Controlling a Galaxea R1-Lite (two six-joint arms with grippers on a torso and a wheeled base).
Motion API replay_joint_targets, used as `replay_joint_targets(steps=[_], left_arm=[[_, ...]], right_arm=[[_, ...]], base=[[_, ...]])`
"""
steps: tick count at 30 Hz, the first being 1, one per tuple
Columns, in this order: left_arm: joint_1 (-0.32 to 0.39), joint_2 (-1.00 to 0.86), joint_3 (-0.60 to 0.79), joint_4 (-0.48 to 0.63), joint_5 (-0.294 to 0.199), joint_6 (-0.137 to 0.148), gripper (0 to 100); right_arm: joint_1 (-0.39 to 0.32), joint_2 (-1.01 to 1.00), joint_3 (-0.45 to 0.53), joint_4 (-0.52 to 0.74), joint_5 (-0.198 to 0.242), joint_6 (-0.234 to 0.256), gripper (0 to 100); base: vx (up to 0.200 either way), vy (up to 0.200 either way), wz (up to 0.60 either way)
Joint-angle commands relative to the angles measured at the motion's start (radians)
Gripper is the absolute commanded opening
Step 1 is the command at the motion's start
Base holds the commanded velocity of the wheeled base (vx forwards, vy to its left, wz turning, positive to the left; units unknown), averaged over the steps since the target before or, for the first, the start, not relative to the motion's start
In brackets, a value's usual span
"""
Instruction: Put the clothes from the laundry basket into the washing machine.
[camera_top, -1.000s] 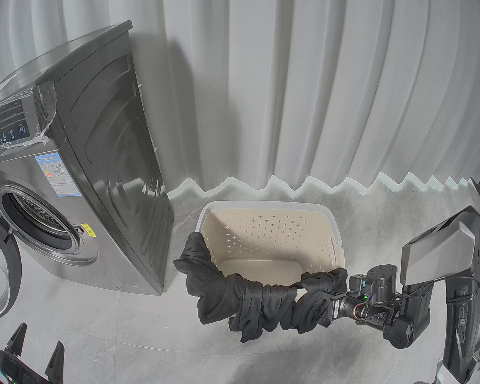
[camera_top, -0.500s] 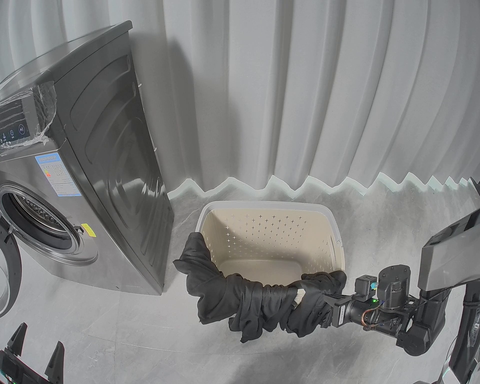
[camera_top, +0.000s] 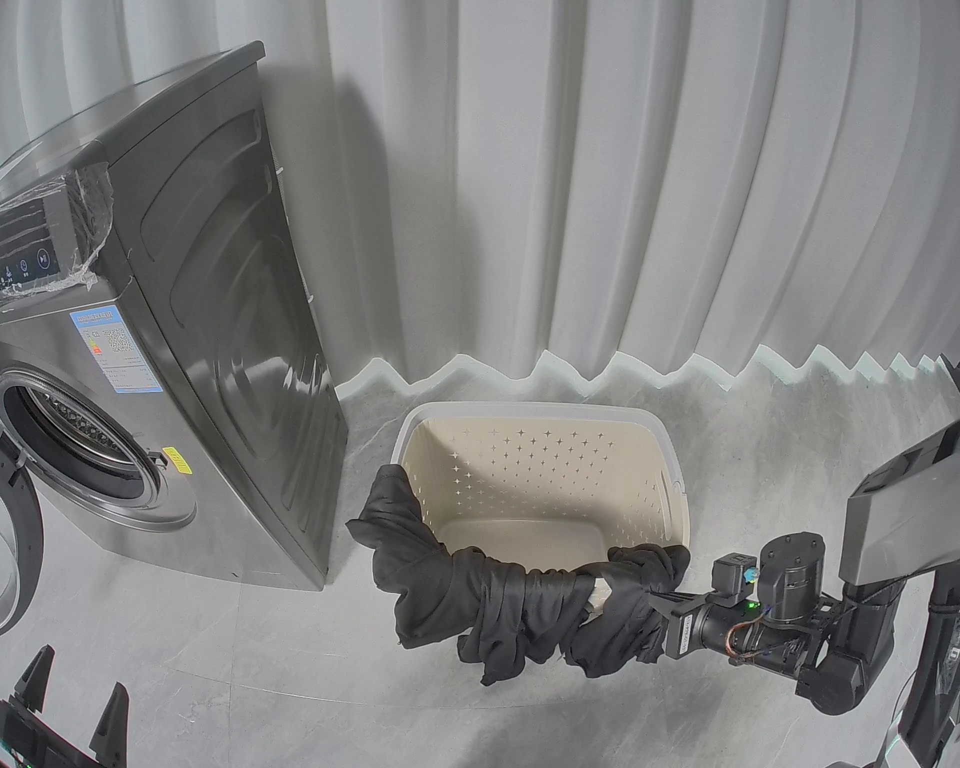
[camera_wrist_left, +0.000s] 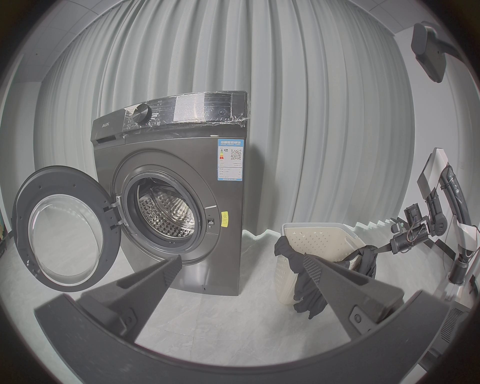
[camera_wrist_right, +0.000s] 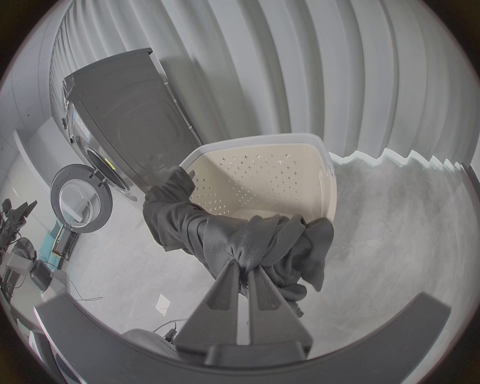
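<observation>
A black garment (camera_top: 480, 600) hangs twisted over the near rim of the cream laundry basket (camera_top: 540, 408), one end draped down the basket's left corner. My right gripper (camera_top: 655, 605) is shut on the garment's right end, by the basket's near right corner. In the right wrist view the fingers (camera_wrist_right: 227, 285) pinch a fold of the garment (camera_wrist_right: 225, 235) between them. The grey washing machine (camera_top: 200, 300) stands to the left with its door (camera_wrist_left: 60, 227) swung wide and its drum (camera_wrist_left: 165, 210) showing. My left gripper (camera_top: 70, 700) is open and low at the near left, holding nothing.
White pleated curtains (camera_top: 600, 200) run behind the basket and the machine. Bare grey floor (camera_top: 250, 640) lies between the machine and the basket. The inside of the basket (camera_wrist_right: 260, 170) shows no other clothes.
My right arm has drawn back slightly to the right and up, still holding the garment. The garment's right end has risen a little. The left gripper has stayed put.
</observation>
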Motion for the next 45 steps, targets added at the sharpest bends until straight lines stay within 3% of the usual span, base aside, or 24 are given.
replay_joint_targets(steps=[1,8,24,25,38,45], left_arm=[[0.0,-0.016,0.016,-0.001,0.0,0.0,100],[0.0,-0.016,0.016,-0.001,0.0,0.0,100],[0.0,-0.016,0.016,-0.001,0.0,0.0,100],[0.0,-0.016,0.016,-0.001,0.0,0.0,100],[0.0,-0.016,0.016,0.001,0.0,0.0,100],[0.0,-0.016,0.016,-0.001,0.0,0.0,100]], right_arm=[[-0.006,0.041,-0.001,-0.001,0.0,0.0,100],[-0.021,0.103,-0.055,0.007,-0.026,-0.003,100],[-0.05,0.204,-0.178,0.012,-0.029,-0.011,100],[-0.055,0.21,-0.178,0.01,-0.031,-0.012,0],[-0.063,0.221,-0.193,-0.001,-0.042,-0.012,0],[-0.026,0.138,-0.155,-0.002,-0.042,-0.009,0]], base=[[0.0,0.0,0.0],[0.0,0.0,0.0],[0.0,0.0,0.0],[0.0,0.0,0.0],[0.0,0.0,0.0],[0.0,0.0,0.0]])
